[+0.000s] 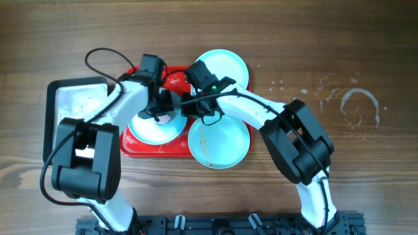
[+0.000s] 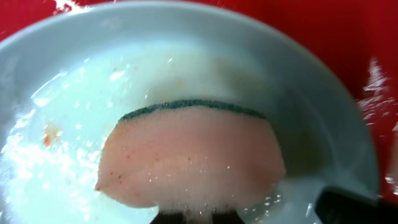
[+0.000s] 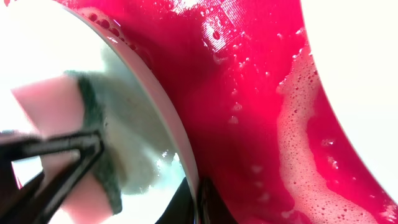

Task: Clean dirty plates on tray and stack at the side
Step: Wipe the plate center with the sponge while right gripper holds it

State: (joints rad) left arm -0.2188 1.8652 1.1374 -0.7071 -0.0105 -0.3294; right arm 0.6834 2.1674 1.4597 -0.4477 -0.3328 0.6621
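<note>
Sponge [image 2: 189,155] on L plate [image 2: 311,106] (in tray [image 2: 323,25])

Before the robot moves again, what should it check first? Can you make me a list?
1. The left pincer is shut on the sponge: ok.
2. The sponge touches the soapy plate: ok.
3. The right pincer grips that plate's rim: ok.
4. The soapy plate is clean: not ok, an orange speck shows.
5. The front plate is clean: not ok, it has a brown streak.
6. Plates are stacked beside the tray: not ok, none yet.
</note>
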